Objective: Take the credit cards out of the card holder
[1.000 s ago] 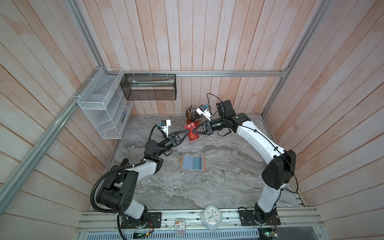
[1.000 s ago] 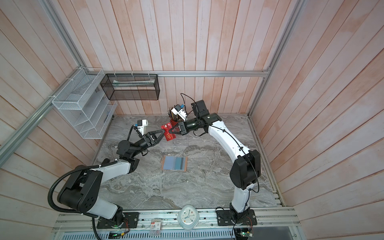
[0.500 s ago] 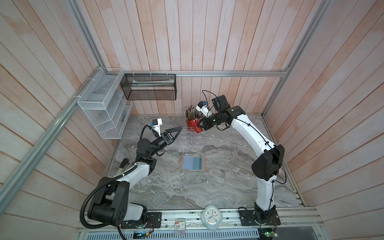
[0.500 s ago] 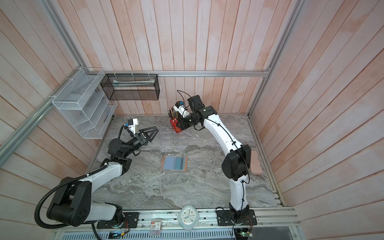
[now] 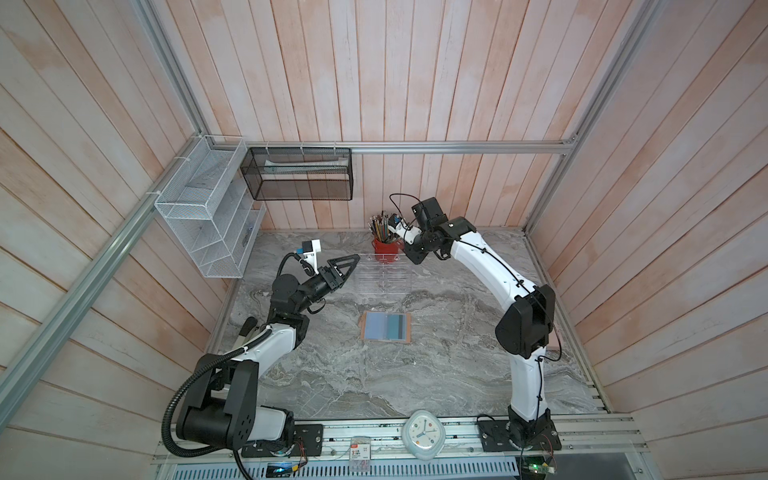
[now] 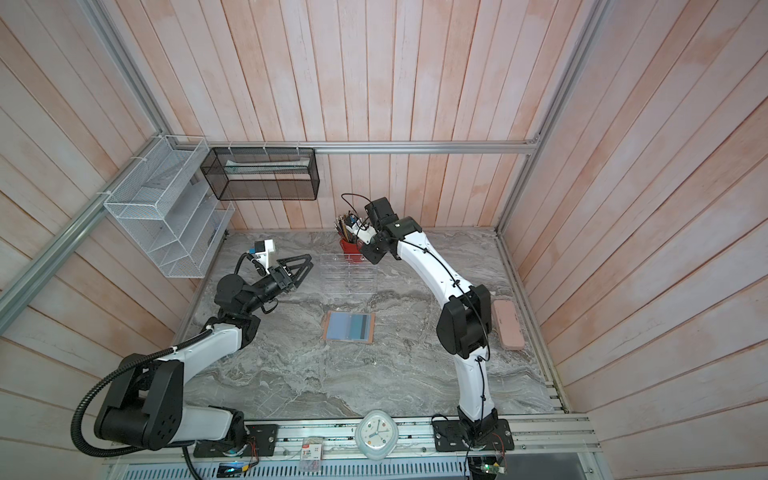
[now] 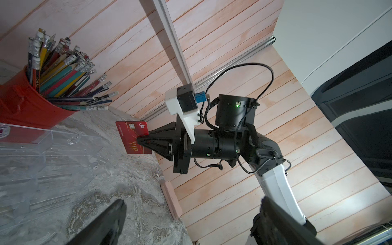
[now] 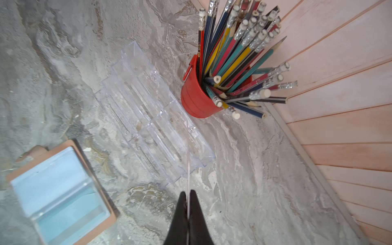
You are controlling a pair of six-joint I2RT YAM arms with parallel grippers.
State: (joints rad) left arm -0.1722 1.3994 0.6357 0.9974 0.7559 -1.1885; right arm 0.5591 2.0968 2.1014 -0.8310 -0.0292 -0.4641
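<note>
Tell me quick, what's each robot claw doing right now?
Left gripper: open, holding nothing.
Right gripper: shut on the red card.

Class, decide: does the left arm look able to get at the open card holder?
Probably yes: the left claw is open and empty, the card holder lies uncovered, and the right claw, shut on the red card, is away by the pencil cup.
</note>
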